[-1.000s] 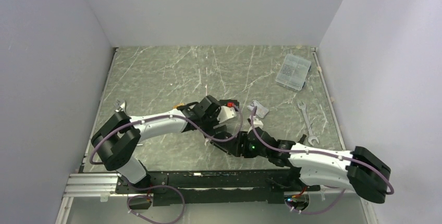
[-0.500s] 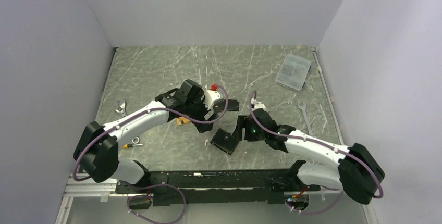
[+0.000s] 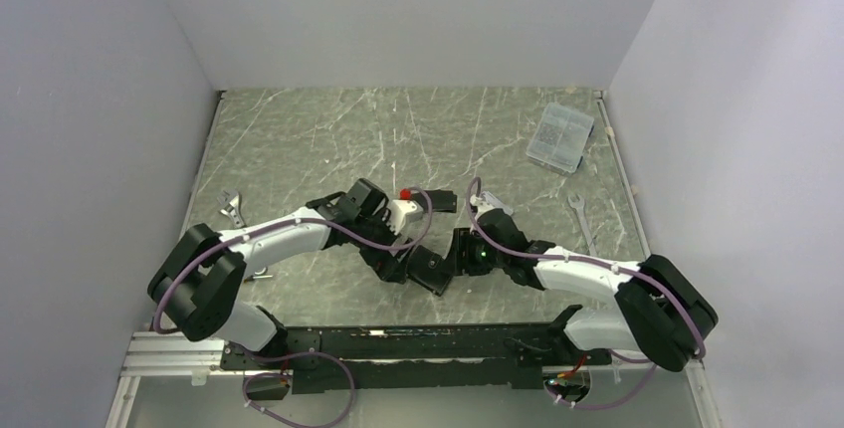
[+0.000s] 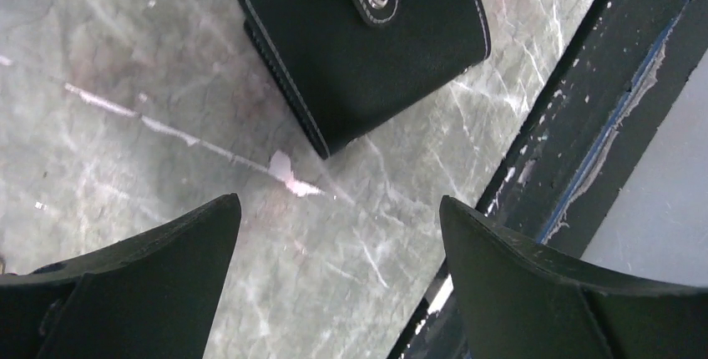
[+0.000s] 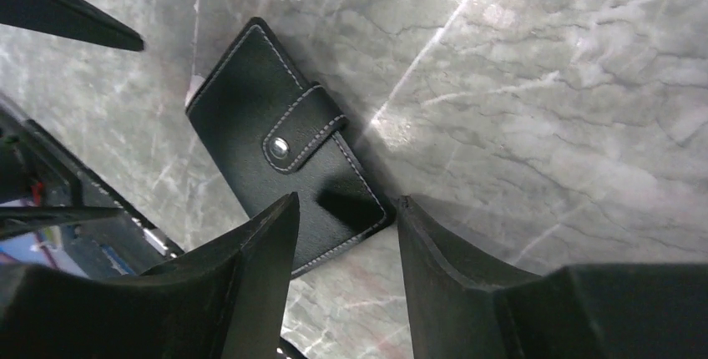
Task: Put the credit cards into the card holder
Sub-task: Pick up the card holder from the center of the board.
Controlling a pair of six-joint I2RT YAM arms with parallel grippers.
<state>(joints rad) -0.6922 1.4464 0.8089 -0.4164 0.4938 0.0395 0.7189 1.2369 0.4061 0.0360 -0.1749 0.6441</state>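
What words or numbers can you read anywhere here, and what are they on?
No words or numbers can be read.
The card holder shows only white stitching and a plain metal snap, no writing.
The clear box at the far right is too small to show any label.

The card holder (image 3: pixel 430 271) lies flat on the table (image 3: pixel 299 139) between the two grippers. It sits just ahead of the left gripper (image 4: pixel 338 207), with the frame rail (image 4: pixel 584 125) off to that gripper's right. One corner of the holder lies under the gap of the right gripper (image 5: pixel 346 204) — the rest reaches ahead and to the left in that wrist's view. A plastic box (image 3: pixel 559 136) lies well ahead of the right gripper, and a wrench (image 3: pixel 585 234) lies off to its side.
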